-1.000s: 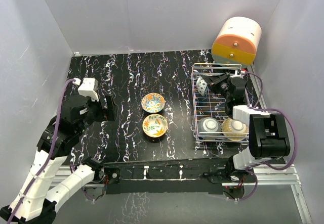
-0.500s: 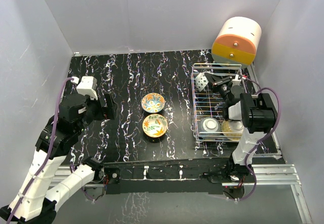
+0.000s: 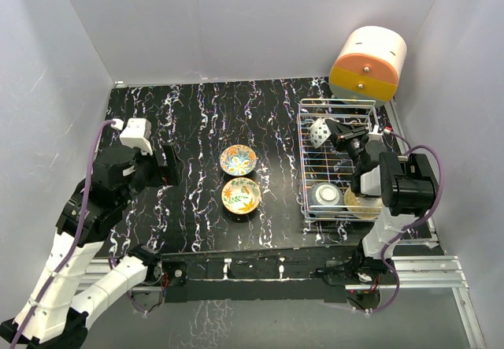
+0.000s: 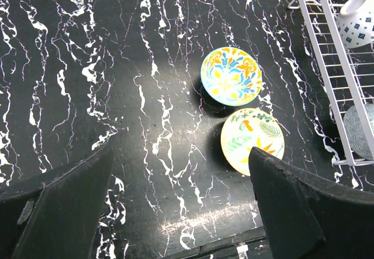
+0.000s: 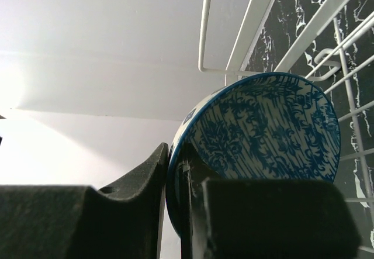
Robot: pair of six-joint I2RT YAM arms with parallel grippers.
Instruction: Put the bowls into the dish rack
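My right gripper is shut on the rim of a blue-patterned bowl and holds it on edge over the far part of the white wire dish rack; the bowl's white spotted outside shows from above. Two bowls rest in the rack's near end, a pale blue one and a yellow one partly behind the arm. Two bowls sit on the black marbled table: a blue-orange floral one and an orange-leaf one. My left gripper is open, above the table, left of them.
An orange-and-cream cylindrical box stands behind the rack at the back right. Grey walls close in the table on three sides. The rack's left rail shows at the right edge of the left wrist view.
My right gripper has turned and lowered the blue bowl a little nearer, over the rack's far part. The left arm has hardly moved.
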